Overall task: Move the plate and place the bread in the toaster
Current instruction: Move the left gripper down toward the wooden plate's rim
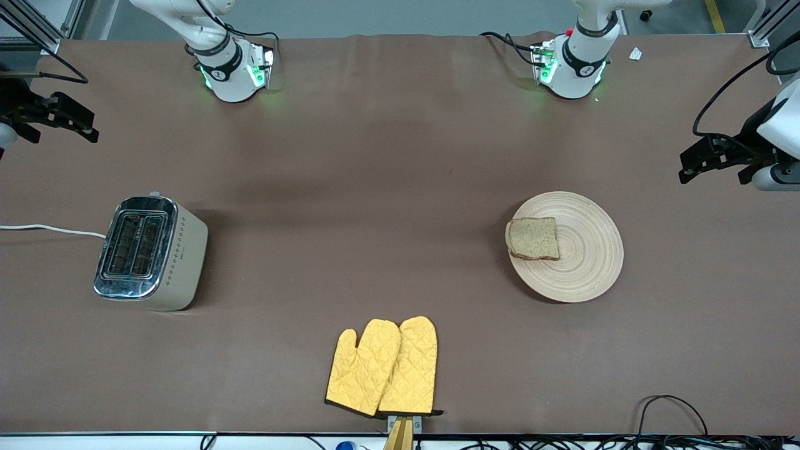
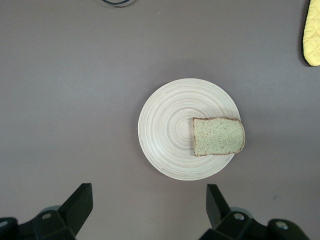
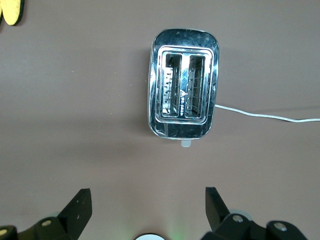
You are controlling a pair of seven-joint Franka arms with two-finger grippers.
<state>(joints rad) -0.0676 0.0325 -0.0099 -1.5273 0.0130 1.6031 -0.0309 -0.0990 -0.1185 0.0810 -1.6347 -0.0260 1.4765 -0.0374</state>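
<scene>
The plate (image 1: 581, 262) lies on the brown table (image 1: 375, 187) toward the left arm's end, with the bread (image 1: 533, 238) flat on it at the edge that faces the toaster (image 1: 150, 253). The toaster stands upright toward the right arm's end, both slots empty. The left pincer (image 2: 150, 210) hangs wide open and empty over the table beside the plate; the right pincer (image 3: 148, 212) hangs wide open and empty beside the toaster. Two yellow oven mitts (image 1: 384, 367) lie nearest the front camera.
</scene>
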